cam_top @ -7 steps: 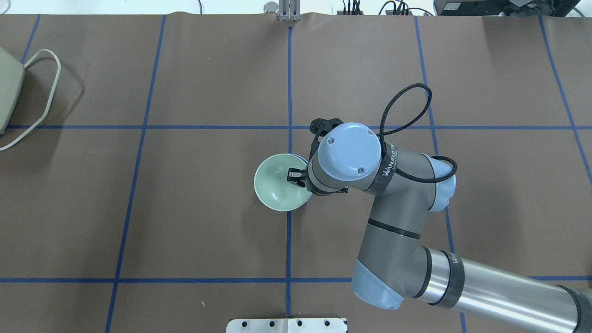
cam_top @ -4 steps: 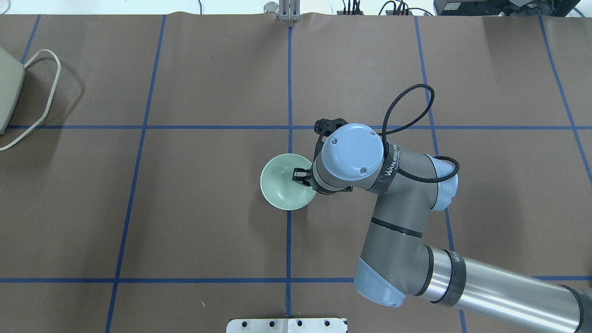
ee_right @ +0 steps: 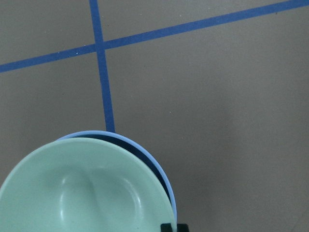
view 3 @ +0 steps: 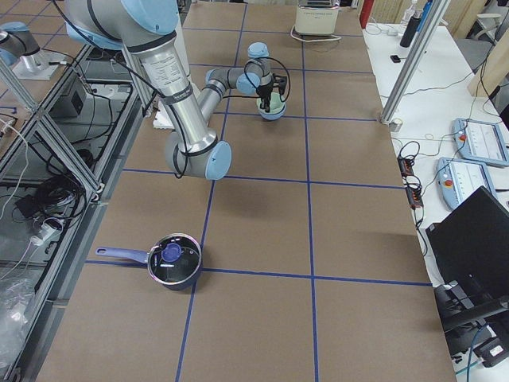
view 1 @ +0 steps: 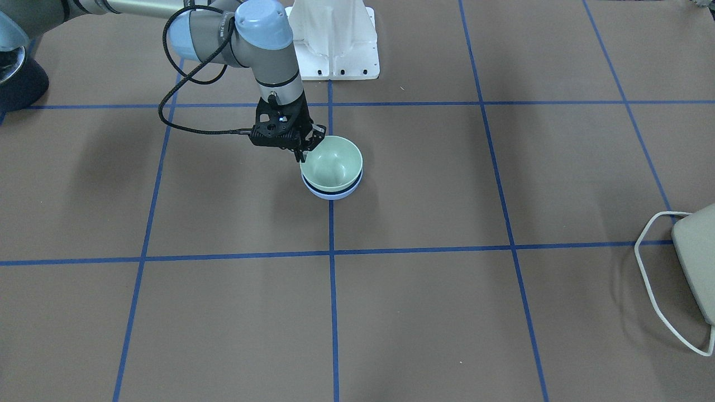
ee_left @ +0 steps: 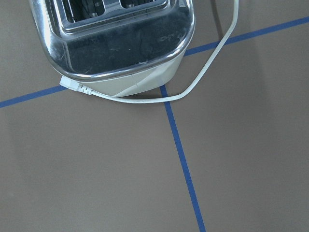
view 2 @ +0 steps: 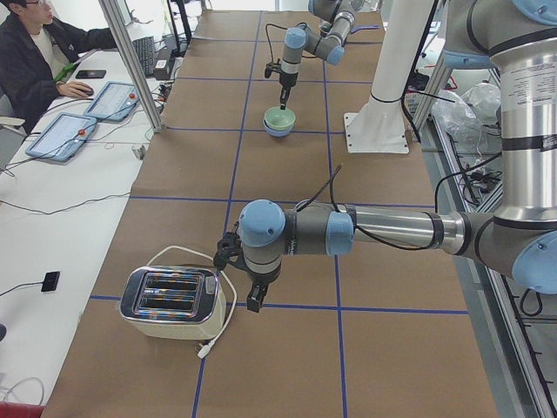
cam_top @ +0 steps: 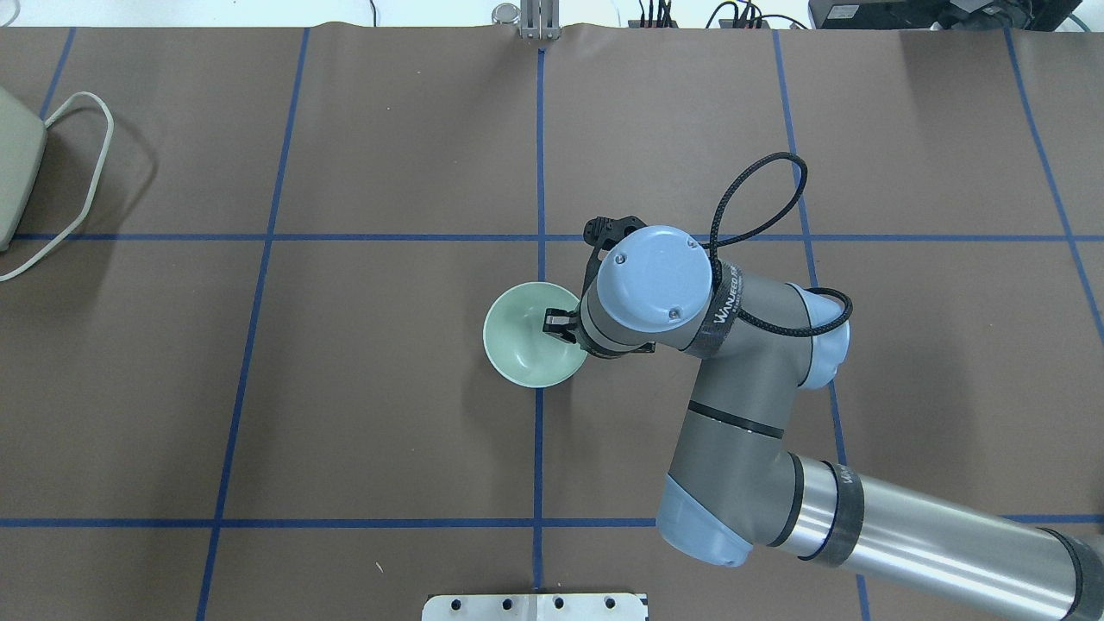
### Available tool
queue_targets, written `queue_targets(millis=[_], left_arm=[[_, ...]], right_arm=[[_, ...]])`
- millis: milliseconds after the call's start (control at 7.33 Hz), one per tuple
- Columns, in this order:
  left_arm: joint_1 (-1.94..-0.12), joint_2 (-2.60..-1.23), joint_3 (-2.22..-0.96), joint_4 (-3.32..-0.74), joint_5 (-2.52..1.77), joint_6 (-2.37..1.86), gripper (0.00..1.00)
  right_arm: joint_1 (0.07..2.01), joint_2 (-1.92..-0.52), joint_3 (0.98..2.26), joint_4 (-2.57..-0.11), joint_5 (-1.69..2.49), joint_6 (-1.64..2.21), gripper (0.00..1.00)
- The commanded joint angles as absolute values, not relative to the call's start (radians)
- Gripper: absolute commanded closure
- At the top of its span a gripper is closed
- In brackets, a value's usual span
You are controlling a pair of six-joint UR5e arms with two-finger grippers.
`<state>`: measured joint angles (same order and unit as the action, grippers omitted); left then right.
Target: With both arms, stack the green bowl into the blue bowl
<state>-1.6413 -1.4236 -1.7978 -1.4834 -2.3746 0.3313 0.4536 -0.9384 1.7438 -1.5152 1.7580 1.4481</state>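
Observation:
The pale green bowl (view 1: 333,162) is held just above the periwinkle-blue bowl (view 1: 333,194) near the table's middle, with a dark gap between their rims. My right gripper (view 1: 306,151) is shut on the green bowl's rim on the robot's side, one finger inside the bowl. In the overhead view the green bowl (cam_top: 524,343) covers the blue one, and my right gripper (cam_top: 561,326) is at its right rim. The right wrist view shows the green bowl (ee_right: 82,193) above the blue rim (ee_right: 149,157). My left gripper (view 2: 253,301) hangs beside the toaster; it is open.
A toaster (view 2: 170,302) with a white cord (ee_left: 193,92) stands at the table's left end, also in the overhead view (cam_top: 13,172). A dark pot with a lid (view 3: 175,270) sits at the right end. The white pedestal base (view 1: 335,39) is behind the bowls.
The right gripper has carried the green bowl a little right and lowered it towards the blue bowl; the blue rim that showed overhead is now covered.

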Motion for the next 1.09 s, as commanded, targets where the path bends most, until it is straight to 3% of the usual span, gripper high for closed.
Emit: queue_targets(millis=[0, 682, 818, 955], left_arm=[[-1.641, -1.424, -1.798, -1.483, -2.375, 0.331, 0.02], [-1.641, -1.424, -1.798, -1.483, -2.375, 0.331, 0.02], [-1.641, -1.424, -1.798, -1.483, -2.375, 0.331, 0.02], [-1.641, -1.424, -1.795, -1.483, -2.375, 0.331, 0.02]], right_arm=[[0.453, -0.936, 1.732, -1.514, 1.759, 1.448, 1.00], [0.453, -0.925, 1.712, -1.513, 1.758, 1.447, 1.00], [0.454, -0.920, 1.710, -1.514, 1.756, 1.448, 0.91], [0.456, -0.925, 1.713, -1.522, 1.699, 1.447, 0.01]])
